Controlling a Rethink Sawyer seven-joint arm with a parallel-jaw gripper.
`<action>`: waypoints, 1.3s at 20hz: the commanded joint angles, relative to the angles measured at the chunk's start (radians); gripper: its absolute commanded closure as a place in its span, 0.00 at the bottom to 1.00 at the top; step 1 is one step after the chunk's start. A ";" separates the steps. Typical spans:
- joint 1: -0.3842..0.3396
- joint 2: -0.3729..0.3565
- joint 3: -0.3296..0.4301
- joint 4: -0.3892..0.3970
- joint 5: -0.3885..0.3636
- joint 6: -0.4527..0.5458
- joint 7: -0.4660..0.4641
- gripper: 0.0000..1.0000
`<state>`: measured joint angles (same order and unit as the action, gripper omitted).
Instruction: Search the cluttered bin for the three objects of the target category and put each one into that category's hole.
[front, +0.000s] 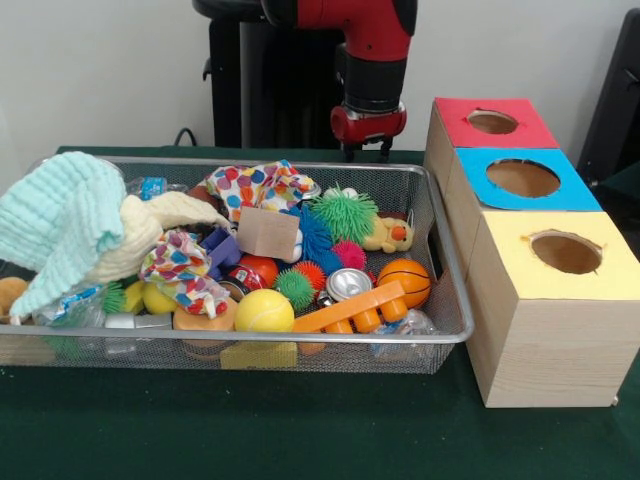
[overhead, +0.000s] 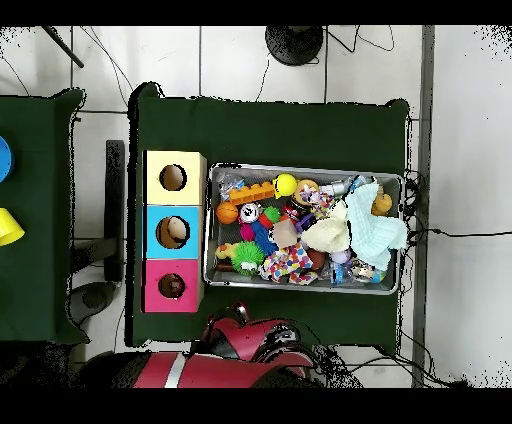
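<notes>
My tool (front: 366, 152): it hangs behind the bin's far rim, above the green counter; its tips are small and dark against the background, so I cannot tell how far open it is, and I see nothing in it.
My arm (overhead: 245, 345): in the overhead view it sits at 6 o'clock, below the bin, over the counter's edge.
Bin (front: 445, 262): a wire mesh tray on the counter (front: 300, 430), heaped with clutter.
Boxes: three wooden boxes stand in a row just beside the bin, at 3 o'clock of it in the front view, each with a round hole on top; red top (front: 492, 122) farthest, blue top (front: 523, 178) in the middle, yellow top (front: 565, 252) nearest the camera.
Blue hole: the overhead view shows something pale inside it; I cannot tell what.
Balls: a yellow tennis ball (front: 264, 311) lies at the bin's 6 o'clock rim; a small basketball (front: 404, 281) lies at about 4 o'clock, touching an orange plastic piece (front: 350, 310).
Spiky toys: a green spiky ball (front: 343, 214) near the bin's far right corner, with a duck plush (front: 389, 234) just beside it at 3 o'clock.
Cloths: a mint towel (front: 55, 225) covers the 9 o'clock end; a dotted cloth (front: 258, 186) lies at 12 o'clock.
Can (front: 347, 284): a silver can, between the basketball and the tennis ball.
</notes>
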<state>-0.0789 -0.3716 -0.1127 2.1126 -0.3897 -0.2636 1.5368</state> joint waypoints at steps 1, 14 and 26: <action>-0.003 0.002 0.025 -0.147 0.043 -0.054 0.162 0.00; -0.110 -0.379 0.159 0.067 0.050 0.269 0.146 0.00; -0.112 -0.455 0.188 0.045 0.083 0.419 0.127 0.00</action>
<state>-0.1721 -0.7744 -0.0412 2.2006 -0.3688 0.0295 1.5368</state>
